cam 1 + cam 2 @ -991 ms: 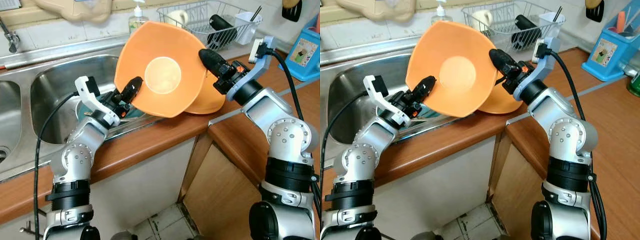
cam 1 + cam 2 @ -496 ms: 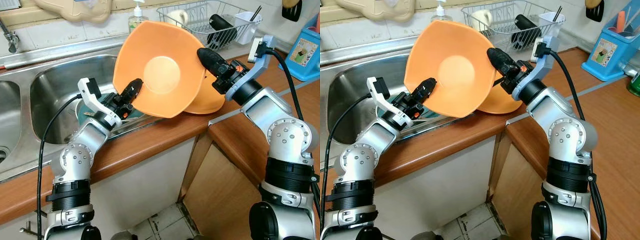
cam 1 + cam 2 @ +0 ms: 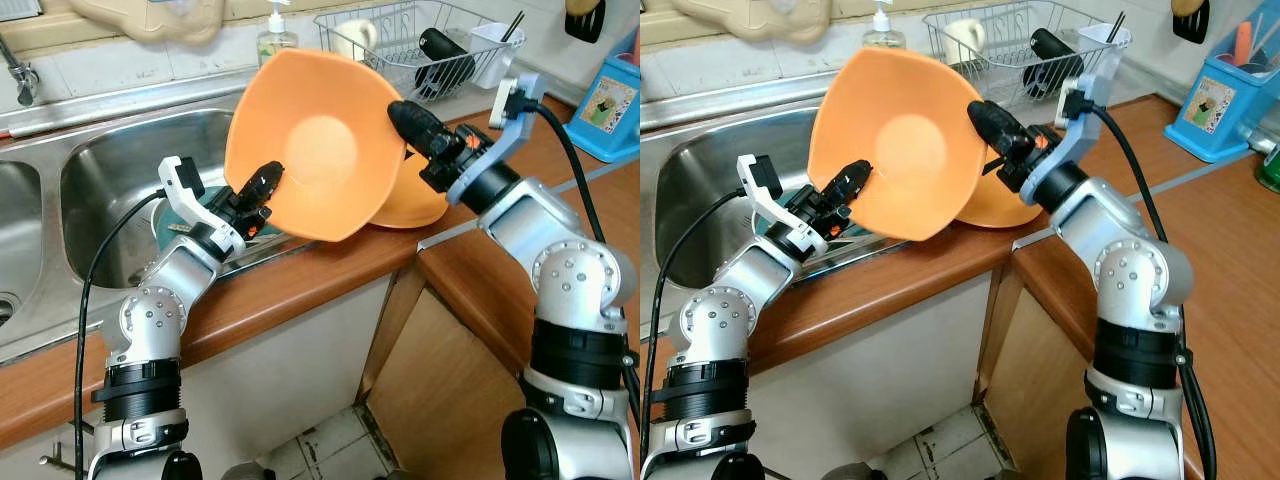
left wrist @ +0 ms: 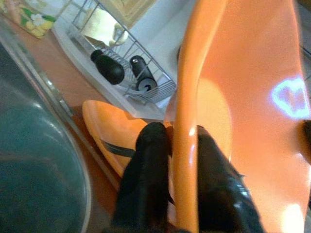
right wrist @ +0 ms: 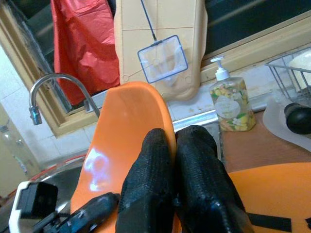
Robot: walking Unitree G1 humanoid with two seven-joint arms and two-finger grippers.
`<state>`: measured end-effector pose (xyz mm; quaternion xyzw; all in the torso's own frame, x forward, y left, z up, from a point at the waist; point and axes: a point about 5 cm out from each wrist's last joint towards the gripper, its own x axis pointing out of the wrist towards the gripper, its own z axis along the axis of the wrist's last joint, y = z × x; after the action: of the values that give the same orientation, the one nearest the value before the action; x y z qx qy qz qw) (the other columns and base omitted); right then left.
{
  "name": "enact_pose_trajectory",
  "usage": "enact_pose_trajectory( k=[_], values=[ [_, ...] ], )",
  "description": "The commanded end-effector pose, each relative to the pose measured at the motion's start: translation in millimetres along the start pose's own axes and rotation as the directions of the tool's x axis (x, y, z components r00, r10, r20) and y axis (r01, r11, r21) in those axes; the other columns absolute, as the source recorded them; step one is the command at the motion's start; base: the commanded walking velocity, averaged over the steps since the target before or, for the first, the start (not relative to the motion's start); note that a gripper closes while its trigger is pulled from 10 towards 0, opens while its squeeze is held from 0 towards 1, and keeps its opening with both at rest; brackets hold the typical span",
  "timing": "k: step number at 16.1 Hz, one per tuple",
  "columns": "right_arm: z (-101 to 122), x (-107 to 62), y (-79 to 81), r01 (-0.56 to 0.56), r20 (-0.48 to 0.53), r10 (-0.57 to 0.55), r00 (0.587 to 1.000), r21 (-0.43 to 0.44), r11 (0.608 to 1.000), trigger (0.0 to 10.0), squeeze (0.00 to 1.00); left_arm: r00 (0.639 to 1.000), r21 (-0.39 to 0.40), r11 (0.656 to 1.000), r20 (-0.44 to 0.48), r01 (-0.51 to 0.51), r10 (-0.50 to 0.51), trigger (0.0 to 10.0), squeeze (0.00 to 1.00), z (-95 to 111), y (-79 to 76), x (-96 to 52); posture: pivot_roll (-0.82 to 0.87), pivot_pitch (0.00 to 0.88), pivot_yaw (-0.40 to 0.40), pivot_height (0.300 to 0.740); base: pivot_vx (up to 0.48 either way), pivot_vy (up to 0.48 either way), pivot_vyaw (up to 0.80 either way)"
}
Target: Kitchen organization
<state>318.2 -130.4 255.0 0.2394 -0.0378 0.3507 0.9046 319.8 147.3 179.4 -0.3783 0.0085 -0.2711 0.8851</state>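
Note:
A big orange bowl (image 3: 315, 150) is held up on edge over the sink's near right corner, its hollow facing me. My left gripper (image 3: 262, 183) is shut on its lower left rim; in the left wrist view the rim (image 4: 187, 121) runs between the two black fingers. My right gripper (image 3: 405, 118) is shut on the bowl's right rim, and its fingers (image 5: 160, 179) press together over the orange edge (image 5: 126, 141). A second orange bowl (image 3: 425, 195) lies flat on the counter behind the raised one, partly hidden by it.
The steel sink (image 3: 110, 160) holds a teal bowl (image 3: 170, 215) below my left gripper. A wire dish rack (image 3: 400, 30) with a cup and dark items stands at the back right, a soap bottle (image 3: 272, 35) beside it. A blue holder (image 3: 615, 100) sits far right on the wooden counter (image 3: 300, 275).
Both grippers have carried the raised bowl a little to the left, toward the sink, and it has turned slightly. The grip on both rims is unchanged.

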Motion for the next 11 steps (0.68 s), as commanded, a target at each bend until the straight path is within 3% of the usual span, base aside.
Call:
enact_pose_trajectory(
  k=[1, 3, 6, 11],
  values=[
    [10, -0.3, 7.3, -0.038, 0.039, 0.039, 0.998, -0.038, 0.999, 0.0, 0.00, 1.000, 0.012, 1.000, -0.007, -0.004, 0.004, 0.0, 0.00, 1, -0.8, 0.7, -0.10, 0.000, 0.038, 0.740, 0.000, 0.000, 0.00],
    [9, -0.7, 8.3, -0.040, 0.026, 0.041, 0.999, -0.062, 0.997, 0.0, 0.00, 1.000, 0.014, 1.000, -0.002, -0.017, 0.017, 0.0, 0.00, 2, 0.1, 0.5, -0.10, 0.000, 0.036, 0.740, 0.000, 0.000, 0.00],
    [6, 1.4, 17.4, -0.065, -0.033, 0.060, 0.998, -0.196, 0.978, 0.0, 0.00, 0.998, 0.018, 0.998, 0.002, -0.061, 0.061, 0.0, 0.00, 2, 4.8, 1.2, -0.10, 0.000, 0.035, 0.740, 0.000, 0.000, 0.00],
    [5, 3.1, 18.0, -0.067, -0.040, 0.059, 0.997, -0.228, 0.971, 0.0, 0.00, 0.998, 0.039, 0.997, -0.005, -0.064, 0.064, 0.0, 0.00, 2, 4.5, 0.7, -0.10, 0.000, 0.031, 0.740, 0.000, 0.000, 0.00]
  ],
)
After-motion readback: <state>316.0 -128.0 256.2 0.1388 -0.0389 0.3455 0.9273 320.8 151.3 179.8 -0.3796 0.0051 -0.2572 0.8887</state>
